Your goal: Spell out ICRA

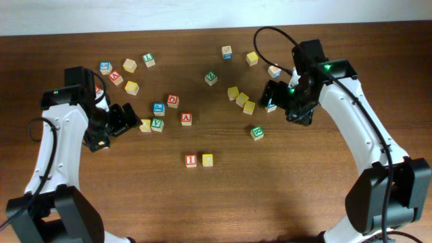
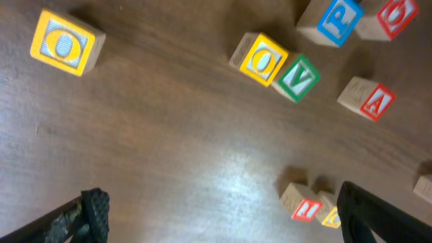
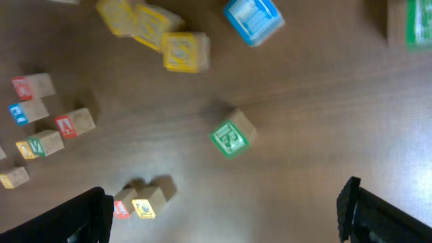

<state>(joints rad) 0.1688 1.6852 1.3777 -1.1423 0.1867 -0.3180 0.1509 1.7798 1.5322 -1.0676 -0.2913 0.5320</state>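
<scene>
The red "I" cube (image 1: 191, 160) and the yellow "C" cube (image 1: 207, 160) stand side by side at the front middle of the table. They also show in the left wrist view, "I" (image 2: 305, 209) and "C" (image 2: 331, 216), and in the right wrist view, "I" (image 3: 121, 208) and "C" (image 3: 143, 208). The green "R" cube (image 1: 256, 133) (image 3: 229, 137) lies alone right of centre. The red "A" cube (image 1: 186, 119) (image 2: 374, 101) (image 3: 66, 125) sits behind the pair. My left gripper (image 1: 131, 118) (image 2: 221, 202) hangs open and empty at the left. My right gripper (image 1: 275, 94) (image 3: 225, 199) hangs open and empty behind the "R".
A yellow "O" cube (image 1: 145, 125) and a green "V" cube (image 1: 157, 124) lie just ahead of the left gripper. A blue "P" cube (image 1: 158, 108) and a red "O" cube (image 1: 173, 100) sit behind them. Yellow cubes (image 1: 241, 99) cluster beside the right gripper. Several more cubes (image 1: 129, 65) are scattered at the back.
</scene>
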